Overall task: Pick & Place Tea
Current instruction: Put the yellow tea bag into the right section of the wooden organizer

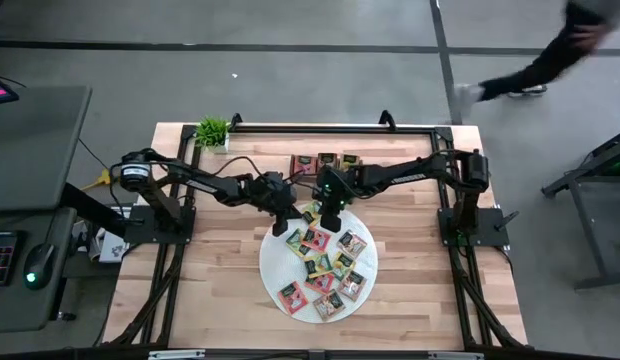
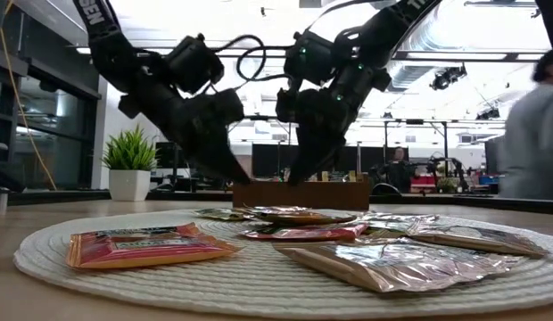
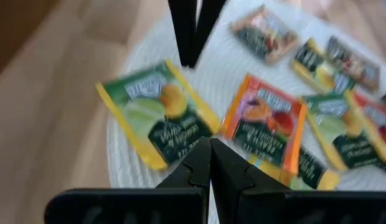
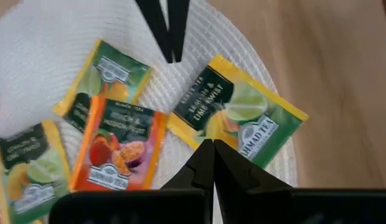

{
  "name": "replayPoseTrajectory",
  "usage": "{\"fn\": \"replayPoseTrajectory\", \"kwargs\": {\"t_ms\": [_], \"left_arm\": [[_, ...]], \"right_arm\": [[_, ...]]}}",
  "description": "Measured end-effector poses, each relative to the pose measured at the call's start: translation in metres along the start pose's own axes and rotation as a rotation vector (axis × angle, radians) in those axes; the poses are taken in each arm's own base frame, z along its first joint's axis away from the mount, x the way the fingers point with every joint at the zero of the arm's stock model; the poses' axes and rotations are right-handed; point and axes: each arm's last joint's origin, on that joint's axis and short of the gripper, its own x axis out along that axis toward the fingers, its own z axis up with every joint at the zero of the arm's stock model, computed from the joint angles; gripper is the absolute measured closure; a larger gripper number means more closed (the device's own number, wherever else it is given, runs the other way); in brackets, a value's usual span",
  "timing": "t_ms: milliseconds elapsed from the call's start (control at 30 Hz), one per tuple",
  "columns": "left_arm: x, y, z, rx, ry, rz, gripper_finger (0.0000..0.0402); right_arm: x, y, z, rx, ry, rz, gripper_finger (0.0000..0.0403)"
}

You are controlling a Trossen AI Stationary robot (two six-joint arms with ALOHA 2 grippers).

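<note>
While both hands [image 1: 308, 214] hover closed, empty | mat [image 1: 275, 270]: tea packets [image 1: 330, 268] | tray [image 1: 308, 163]: some packets

Even overhead light is falling across the bench [image 1: 230, 290] in the high view, with only soft, short shadows lying under the arms. In the low view, the bright ceiling and windows behind are washing out, leaving the arms showing as dark silhouettes, while glare is glinting off the nearest foil packets [image 2: 392, 259]. A person [image 1: 550, 55] is smearing with motion blur. The left wrist view is looking soft, its farther packets [image 3: 342, 59] blurring; the right wrist view is staying sharper.
</note>
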Motion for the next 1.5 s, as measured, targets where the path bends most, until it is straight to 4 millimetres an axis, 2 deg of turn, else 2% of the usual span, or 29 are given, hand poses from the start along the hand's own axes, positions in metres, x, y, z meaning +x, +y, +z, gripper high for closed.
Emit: {"fn": "replayPoseTrajectory", "kwargs": {"t_ms": [133,300,500,967,1200,1500], "left_arm": [[0.004,-0.001,0.010,0.011,-0.029,-0.033,0.0401],[0.011,0.001,0.006,0.002,0.004,-0.034,0.0401],[0.011,0.001,0.006,0.000,0.006,-0.037,0.0401],[0.011,0.003,0.004,0.018,0.024,-0.009,0.0401],[0.011,0.003,0.002,0.020,0.047,0.009,0.0401],[0.010,0.006,-0.004,0.014,0.100,0.088,0.0401]], "right_arm": [[0.001,-0.003,0.000,0.007,0.002,-0.008,0.0403],[0.003,-0.007,-0.002,0.010,0.010,-0.028,0.0403],[0.010,-0.012,-0.005,0.024,0.037,-0.029,0.0403],[0.009,-0.014,-0.005,0.026,0.037,-0.036,0.0403],[0.019,-0.017,-0.010,0.031,0.063,-0.036,0.0403],[0.021,-0.016,-0.011,0.100,0.073,-0.014,0.0403]]}}
